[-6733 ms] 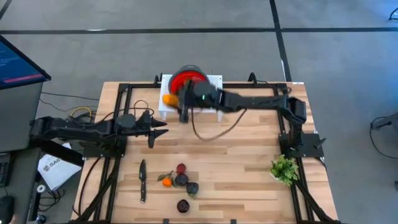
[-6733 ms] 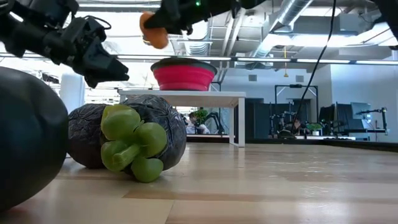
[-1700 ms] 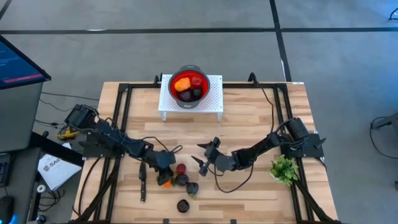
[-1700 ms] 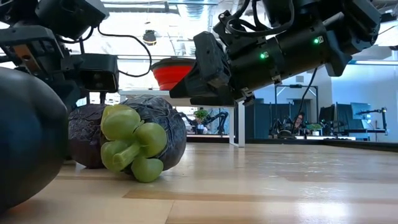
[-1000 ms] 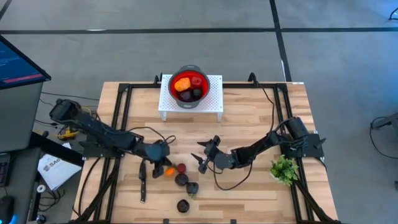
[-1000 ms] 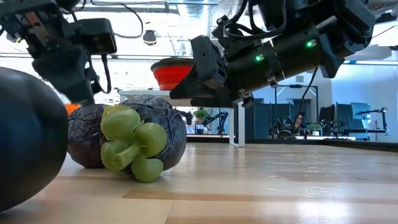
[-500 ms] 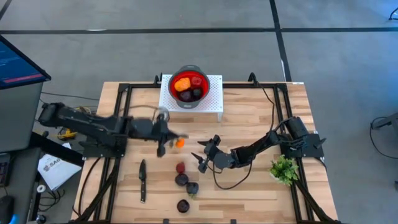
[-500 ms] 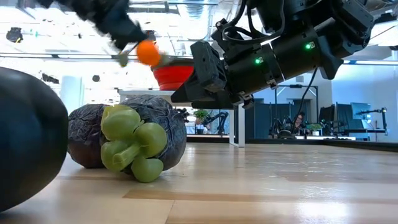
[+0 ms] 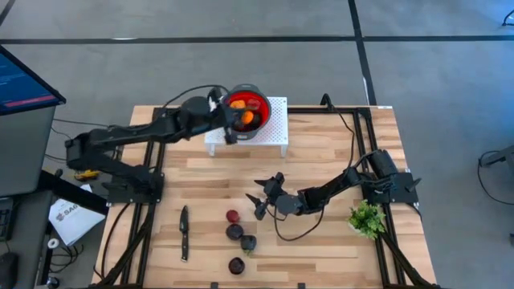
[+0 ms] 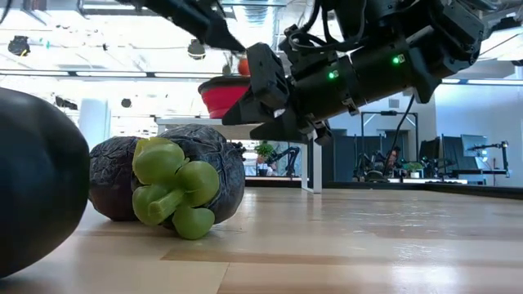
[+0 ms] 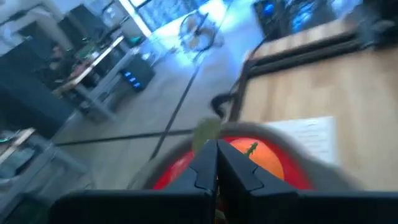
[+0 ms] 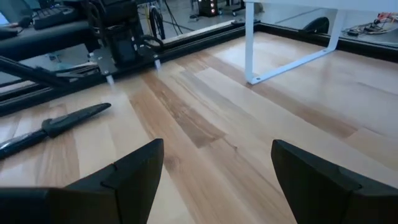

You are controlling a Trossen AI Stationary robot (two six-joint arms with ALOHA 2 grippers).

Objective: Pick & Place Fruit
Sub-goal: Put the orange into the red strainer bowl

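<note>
My left gripper [image 9: 234,124] reaches over the near left rim of the red bowl [image 9: 263,111], which stands on a white stand [image 9: 278,122] at the table's far edge. Its fingers [image 11: 205,167] are together, and a small orange fruit [image 9: 247,117] sits just past their tips. Red fruit [image 9: 255,103] lies in the bowl. Several pieces rest on the table near its near edge: a red one [image 9: 232,216] and dark ones [image 9: 234,232], [image 9: 236,264]. My right gripper [image 9: 261,202] is open, above the table to the right of them. My left gripper is shut on the small orange fruit [image 11: 256,160], which shows just beyond the fingertips, lifted clear over the red bowl. The fingers come level from the table's left. Blur hides which part of the fruit they pinch.
A slim black knife [image 9: 184,233] lies left of the table fruit, also seen in the right wrist view [image 12: 57,124]. A green sprig [image 9: 367,218] sits at the right edge. A black frame rail [image 9: 161,152] borders the wooden top. A dark fruit with green calyx [image 10: 167,189] fills the low view.
My left gripper has lifted the small orange fruit off the table beside the other pieces and swung it up and toward the far edge, ending over the red bowl. The remaining pieces on the table have stayed put.
</note>
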